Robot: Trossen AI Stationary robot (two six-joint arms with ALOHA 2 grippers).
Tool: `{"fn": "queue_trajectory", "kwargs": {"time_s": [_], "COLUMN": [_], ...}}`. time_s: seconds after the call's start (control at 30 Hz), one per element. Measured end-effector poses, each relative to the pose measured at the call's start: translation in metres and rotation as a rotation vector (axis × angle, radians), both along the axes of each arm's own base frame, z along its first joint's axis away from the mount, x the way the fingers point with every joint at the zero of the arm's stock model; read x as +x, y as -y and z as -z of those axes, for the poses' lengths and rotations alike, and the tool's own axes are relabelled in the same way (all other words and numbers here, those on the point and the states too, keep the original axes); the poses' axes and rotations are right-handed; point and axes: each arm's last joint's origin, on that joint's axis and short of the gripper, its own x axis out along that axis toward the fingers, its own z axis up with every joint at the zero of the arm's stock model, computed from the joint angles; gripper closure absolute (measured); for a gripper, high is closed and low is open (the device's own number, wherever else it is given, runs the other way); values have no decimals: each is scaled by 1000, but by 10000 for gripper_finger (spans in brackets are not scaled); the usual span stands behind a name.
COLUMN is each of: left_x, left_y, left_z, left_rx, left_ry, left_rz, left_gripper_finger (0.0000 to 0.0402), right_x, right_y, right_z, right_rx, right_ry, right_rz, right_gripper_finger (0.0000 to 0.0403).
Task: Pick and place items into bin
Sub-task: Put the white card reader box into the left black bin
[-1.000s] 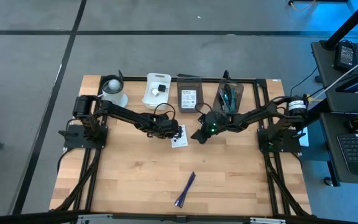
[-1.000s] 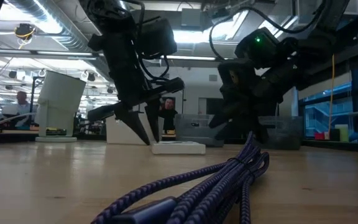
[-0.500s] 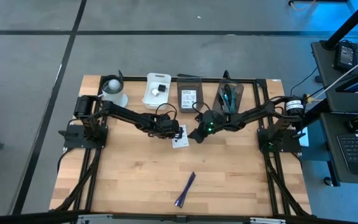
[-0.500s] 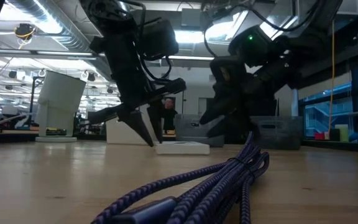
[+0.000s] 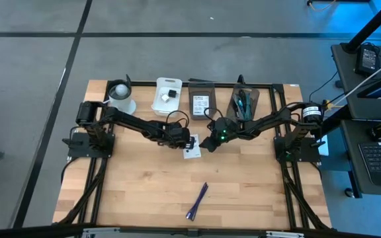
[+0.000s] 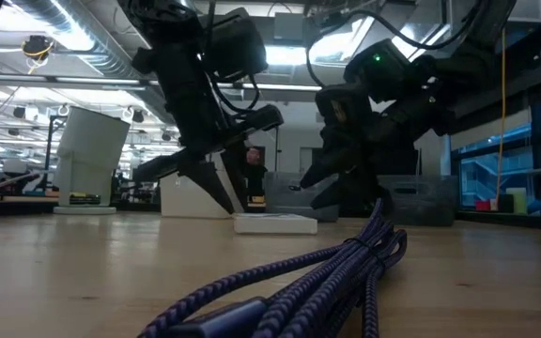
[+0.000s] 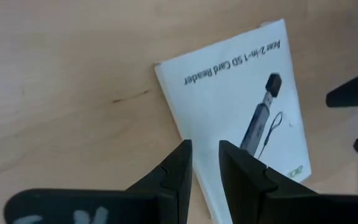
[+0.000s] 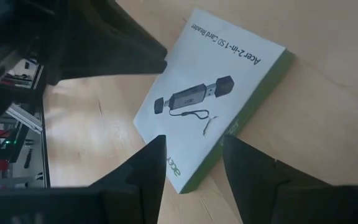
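Left gripper (image 7: 205, 163) narrowly parted over flat glossy white card box (image 7: 241, 99); right gripper (image 8: 191, 163) parted alongside.

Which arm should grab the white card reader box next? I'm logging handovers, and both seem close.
Probably right: the right gripper has its fingers spread wide enough to straddle the white box's edge, while the left gripper hovers over it with only a narrow gap.

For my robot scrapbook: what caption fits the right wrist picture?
Right claw open above a white SD card reader box on the wooden table.
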Motion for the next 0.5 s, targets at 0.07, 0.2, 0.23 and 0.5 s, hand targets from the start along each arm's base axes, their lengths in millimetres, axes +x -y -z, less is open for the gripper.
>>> {"fn": "queue_trajectory", "kwargs": {"time_s": [0.07,0.2,0.23,0.5], "left_x": [-1,-5,-6,-4], "left_y": [2,4,4,4], "left_z": [1,3,3,2], "left_rx": [-7,-12,-13,-11], "left_ry": [-12,-59,-62,-41], "left_rz": [3,-21,-23,-23], "left_gripper_finger": [327,327,327,327], "right_x": [0,0,0,0], "right_y": [-1,-1,-1,-1], "right_z": [0,0,0,0], "right_rx": [0,0,0,-3], "right_ry": [0,0,0,1], "right_rz": [-3,-5,-5,-7], "right_gripper_finger": [242,242,242,242]}}
